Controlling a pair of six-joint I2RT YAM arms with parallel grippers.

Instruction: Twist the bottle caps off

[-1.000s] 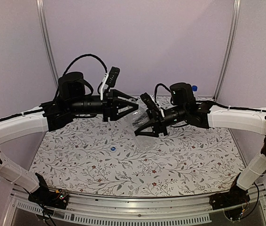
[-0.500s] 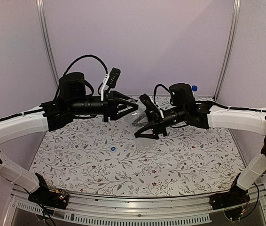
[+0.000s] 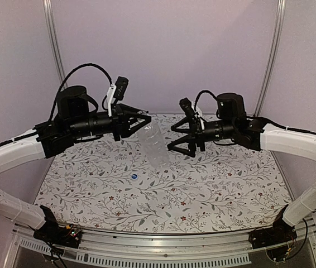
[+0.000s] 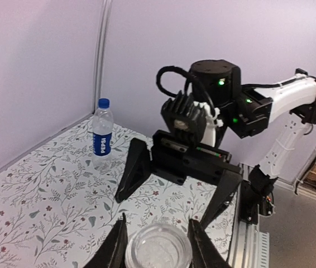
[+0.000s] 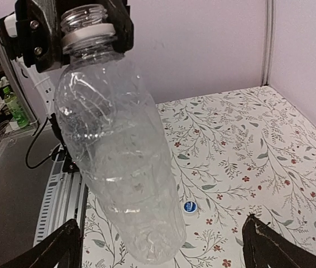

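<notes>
Now pinching the uncapped plain bottle (image 3: 153, 146) by the neck in the left pincer (image 3: 145, 119), likely carried aloft to be set down, right pincer (image 3: 172, 138) spread wide beside it, blue cap (image 3: 135, 176) on the bench (image 3: 230, 184) beneath it.

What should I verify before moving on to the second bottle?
1. Cap off the plain bottle: ok, mouth open.
2. Grip of the left gripper on its neck: ok, shut.
3. The right gripper open and clear of it: ok.
4. The loose cap at rest on the table: ok.
5. The Pepsi bottle upright, the second cap on: ok.
6. The plain bottle set down: not ok, held in the air.
</notes>
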